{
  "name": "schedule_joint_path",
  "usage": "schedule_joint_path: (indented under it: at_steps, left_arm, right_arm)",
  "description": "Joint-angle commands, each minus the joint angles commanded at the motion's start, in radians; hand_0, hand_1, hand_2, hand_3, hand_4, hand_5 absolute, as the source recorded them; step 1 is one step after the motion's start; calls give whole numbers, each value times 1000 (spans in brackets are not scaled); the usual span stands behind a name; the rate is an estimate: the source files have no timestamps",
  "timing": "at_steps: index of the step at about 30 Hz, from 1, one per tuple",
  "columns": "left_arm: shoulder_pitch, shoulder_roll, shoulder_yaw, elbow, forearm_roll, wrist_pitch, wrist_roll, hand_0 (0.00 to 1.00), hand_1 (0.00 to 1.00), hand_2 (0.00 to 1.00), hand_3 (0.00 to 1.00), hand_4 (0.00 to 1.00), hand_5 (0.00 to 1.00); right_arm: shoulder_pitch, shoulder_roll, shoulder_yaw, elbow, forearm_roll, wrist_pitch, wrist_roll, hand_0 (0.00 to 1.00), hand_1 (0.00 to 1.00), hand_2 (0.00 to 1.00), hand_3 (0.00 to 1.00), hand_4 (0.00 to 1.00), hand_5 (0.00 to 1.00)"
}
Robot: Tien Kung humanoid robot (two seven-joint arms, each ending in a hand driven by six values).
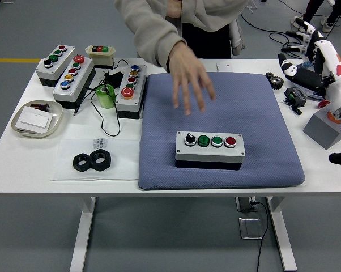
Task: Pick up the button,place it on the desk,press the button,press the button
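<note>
A grey button box (209,148) with a black knob, two green buttons and a red button lies on the blue mat (218,102), near its front edge. My right hand (306,54) is raised at the far right, well above and behind the box, its white and black fingers spread and holding nothing. A person's hand (188,79) reaches in from the top over the mat, fingers spread, hovering behind the box and not touching it. My left hand does not show.
Three more button boxes (74,76) and a green tape roll (106,96) stand at the back left. A tray (37,119) and two black nuts (93,161) lie at the left. A grey block (327,127), bagged parts (320,71) and small items crowd the right edge.
</note>
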Motion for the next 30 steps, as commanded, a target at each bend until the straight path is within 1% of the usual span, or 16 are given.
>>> schedule_joint_path:
  at_steps: [4, 5, 6, 19, 22, 30]
  left_arm:
    - [0, 0, -1, 0, 1, -1, 0, 763, 795, 871, 790, 561, 998]
    - [0, 0, -1, 1, 1, -1, 0, 762, 795, 870, 790, 560, 998]
    - [0, 0, -1, 1, 1, -1, 0, 762, 795, 870, 790, 560, 998]
    - [-3, 0, -1, 1, 0, -1, -1, 762, 796, 870, 791, 561, 998]
    - [-3, 0, -1, 1, 1, -1, -1, 762, 796, 870, 791, 561, 998]
    - [-4, 0, 0, 1, -1, -1, -1, 761, 796, 870, 791, 561, 998]
  right_arm:
    - [-15, 2, 31, -42, 175, -22, 11, 918, 823, 899, 915, 633, 198]
    - [-20, 3, 39, -49, 215, -27, 11, 917, 825, 884, 875, 627, 237]
    - [-24, 3, 45, -54, 260, -32, 12, 917, 825, 884, 875, 627, 237]
    - [-34, 4, 61, -74, 794, -47, -1, 915, 821, 867, 854, 623, 255]
    - [-35, 5, 63, -75, 826, -51, -4, 915, 821, 867, 854, 623, 255]
    - [-36, 2, 73, -75, 820, -56, -7, 912, 820, 862, 854, 623, 274]
